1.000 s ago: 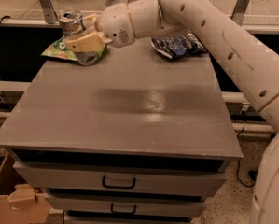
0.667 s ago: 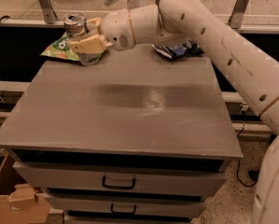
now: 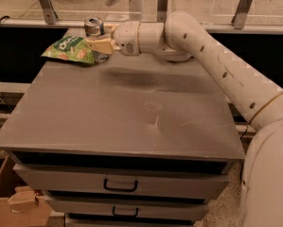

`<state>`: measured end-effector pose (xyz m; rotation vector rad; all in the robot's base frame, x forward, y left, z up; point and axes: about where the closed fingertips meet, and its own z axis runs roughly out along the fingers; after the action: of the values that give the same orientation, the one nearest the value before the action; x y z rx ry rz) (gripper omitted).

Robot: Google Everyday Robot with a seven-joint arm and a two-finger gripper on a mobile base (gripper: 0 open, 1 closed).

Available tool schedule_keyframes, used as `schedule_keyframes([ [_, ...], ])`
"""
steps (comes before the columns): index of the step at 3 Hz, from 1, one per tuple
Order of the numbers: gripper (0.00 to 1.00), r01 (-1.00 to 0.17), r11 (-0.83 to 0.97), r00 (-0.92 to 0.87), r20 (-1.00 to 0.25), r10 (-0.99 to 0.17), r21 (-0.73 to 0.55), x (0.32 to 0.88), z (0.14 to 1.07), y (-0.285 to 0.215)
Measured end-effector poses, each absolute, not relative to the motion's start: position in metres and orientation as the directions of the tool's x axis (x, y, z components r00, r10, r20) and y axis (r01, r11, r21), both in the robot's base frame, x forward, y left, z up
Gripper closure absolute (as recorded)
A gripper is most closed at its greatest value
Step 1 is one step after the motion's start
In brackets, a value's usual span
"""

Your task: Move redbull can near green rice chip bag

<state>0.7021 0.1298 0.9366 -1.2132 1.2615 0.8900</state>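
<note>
The redbull can (image 3: 94, 26) stands upright at the far left back of the grey table (image 3: 108, 122); its silver top shows and its body is mostly hidden. My gripper (image 3: 101, 42) is shut on the can, one tan finger (image 3: 99, 45) across its front. The green rice chip bag (image 3: 66, 50) lies flat just left of the can, its right edge touching or nearly touching my gripper. I cannot tell whether the can's base rests on the table.
My white arm (image 3: 212, 65) reaches in from the right across the table's back. A rail with metal posts (image 3: 45, 6) runs behind the table. Drawers (image 3: 119, 186) sit under the front edge. A cardboard box (image 3: 8, 205) is on the floor at lower left.
My gripper has carried the can a little right and down, to the green bag's right edge. My arm has swung over the back of the table and now hides the dark blue-and-white bag.
</note>
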Motion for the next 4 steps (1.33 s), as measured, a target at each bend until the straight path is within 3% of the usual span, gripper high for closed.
schedule_keyframes([
  [1, 1.0, -0.964, 0.236, 0.101, -0.989, -0.108, -0.124, 0.728, 0.917, 0.125],
  [2, 0.84, -0.961, 0.265, 0.061, -0.994, -0.092, -0.084, 0.744, 0.901, 0.125],
  [4, 0.38, -0.957, 0.286, 0.033, -0.996, -0.084, -0.056, 0.755, 0.89, 0.125],
])
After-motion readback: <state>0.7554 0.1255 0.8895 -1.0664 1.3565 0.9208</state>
